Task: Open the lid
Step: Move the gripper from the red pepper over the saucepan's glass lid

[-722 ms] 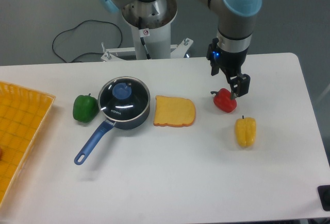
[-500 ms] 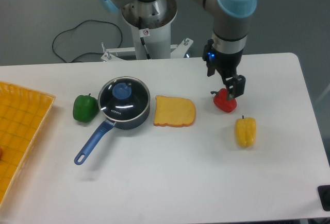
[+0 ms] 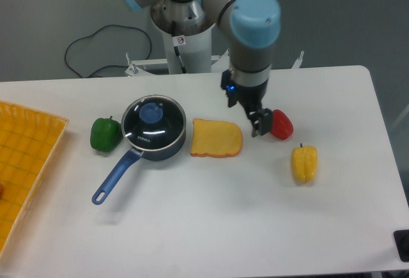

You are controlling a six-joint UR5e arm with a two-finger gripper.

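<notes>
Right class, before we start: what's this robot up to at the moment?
The arm's hand hangs empty over the table, between the bread slice and the red pepper, and has travelled left from over that pepper towards the saucepan. The lid is still on the pan, untouched. A green pepper lies left of the pan, a yellow one to the right, and a yellow tray at the far left.
</notes>
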